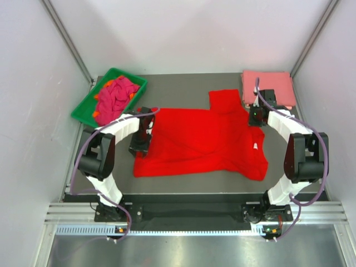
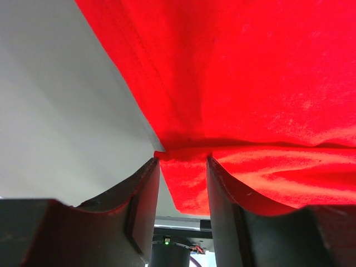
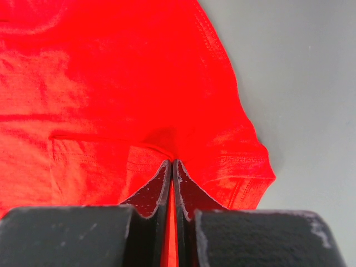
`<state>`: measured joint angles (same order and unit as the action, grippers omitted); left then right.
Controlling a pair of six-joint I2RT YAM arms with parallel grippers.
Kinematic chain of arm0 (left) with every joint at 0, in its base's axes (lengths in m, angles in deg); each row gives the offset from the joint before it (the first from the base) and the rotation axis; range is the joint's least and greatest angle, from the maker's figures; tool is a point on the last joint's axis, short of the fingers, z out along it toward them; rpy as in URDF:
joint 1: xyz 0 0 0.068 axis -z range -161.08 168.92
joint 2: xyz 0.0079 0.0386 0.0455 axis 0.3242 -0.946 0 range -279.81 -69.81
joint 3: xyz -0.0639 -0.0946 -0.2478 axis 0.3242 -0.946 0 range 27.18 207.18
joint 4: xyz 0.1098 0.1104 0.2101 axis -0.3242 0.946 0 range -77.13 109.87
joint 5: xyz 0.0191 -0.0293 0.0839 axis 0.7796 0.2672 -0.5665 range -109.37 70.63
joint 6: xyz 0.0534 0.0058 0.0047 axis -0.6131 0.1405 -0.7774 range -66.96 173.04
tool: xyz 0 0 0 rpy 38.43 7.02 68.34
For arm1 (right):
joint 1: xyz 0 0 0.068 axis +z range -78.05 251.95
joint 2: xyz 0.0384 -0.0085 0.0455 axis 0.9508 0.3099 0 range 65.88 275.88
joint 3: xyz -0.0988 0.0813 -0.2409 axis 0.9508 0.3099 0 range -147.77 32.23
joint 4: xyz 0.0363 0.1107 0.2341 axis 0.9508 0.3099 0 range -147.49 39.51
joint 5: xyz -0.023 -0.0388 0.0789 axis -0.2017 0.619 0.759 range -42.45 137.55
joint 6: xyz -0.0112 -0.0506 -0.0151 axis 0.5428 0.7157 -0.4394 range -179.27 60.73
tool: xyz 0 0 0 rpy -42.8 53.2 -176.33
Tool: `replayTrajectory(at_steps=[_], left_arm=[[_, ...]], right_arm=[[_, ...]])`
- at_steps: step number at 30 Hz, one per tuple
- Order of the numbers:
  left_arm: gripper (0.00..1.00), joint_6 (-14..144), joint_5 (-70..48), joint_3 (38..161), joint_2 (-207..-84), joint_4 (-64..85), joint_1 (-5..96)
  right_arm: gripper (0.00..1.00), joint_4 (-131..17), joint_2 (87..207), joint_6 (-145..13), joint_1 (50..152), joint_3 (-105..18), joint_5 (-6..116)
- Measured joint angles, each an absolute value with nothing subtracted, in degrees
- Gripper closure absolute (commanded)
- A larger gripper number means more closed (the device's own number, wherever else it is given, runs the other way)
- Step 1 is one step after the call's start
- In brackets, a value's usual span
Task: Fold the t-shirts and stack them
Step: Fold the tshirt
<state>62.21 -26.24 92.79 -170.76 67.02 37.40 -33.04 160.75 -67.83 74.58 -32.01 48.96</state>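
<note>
A bright red t-shirt (image 1: 200, 142) lies spread flat across the middle of the table, its small white neck label (image 1: 255, 146) near the right side. At the shirt's left edge my left gripper (image 1: 140, 142) stands open. In the left wrist view a corner of the red t-shirt (image 2: 250, 72) sits loosely between the parted jaws of the left gripper (image 2: 182, 162). My right gripper (image 1: 256, 118) is at the shirt's upper right, by the sleeve. In the right wrist view the right gripper (image 3: 172, 162) is shut on a pinch of the red t-shirt (image 3: 111, 72).
A folded salmon pink t-shirt (image 1: 272, 83) lies at the back right corner, just behind the right gripper. A green tray (image 1: 136, 79) at the back left holds crumpled magenta and orange t-shirts (image 1: 114, 97). White walls close in both sides.
</note>
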Motion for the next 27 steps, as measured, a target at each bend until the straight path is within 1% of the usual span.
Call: replayTrajectory(at_steps=[3, 6, 7, 8, 18, 27], left_arm=[[0.62, 62.2, -26.0, 92.7, -171.1, 67.0, 37.4], [0.79, 62.3, -26.0, 92.7, -172.1, 67.0, 37.4], [0.86, 62.3, -26.1, 92.7, -172.4, 67.0, 37.4], [1.00, 62.4, -26.1, 92.7, -172.6, 67.0, 37.4], [1.00, 65.5, -29.8, 94.9, -172.7, 67.2, 37.4], [1.00, 68.7, -30.4, 95.2, -172.7, 66.9, 37.3]], right_arm=[[1.00, -33.0, 160.7, -67.8, 74.6, -32.0, 49.0], [1.00, -33.0, 160.7, -67.8, 74.6, -32.0, 48.9], [1.00, -33.0, 160.7, -67.8, 74.6, -32.0, 48.9], [1.00, -33.0, 160.7, -67.8, 74.6, -32.0, 48.9], [1.00, -33.2, 157.3, -68.0, 75.0, -32.0, 48.5], [1.00, -34.3, 155.0, -68.0, 75.3, -31.9, 45.1]])
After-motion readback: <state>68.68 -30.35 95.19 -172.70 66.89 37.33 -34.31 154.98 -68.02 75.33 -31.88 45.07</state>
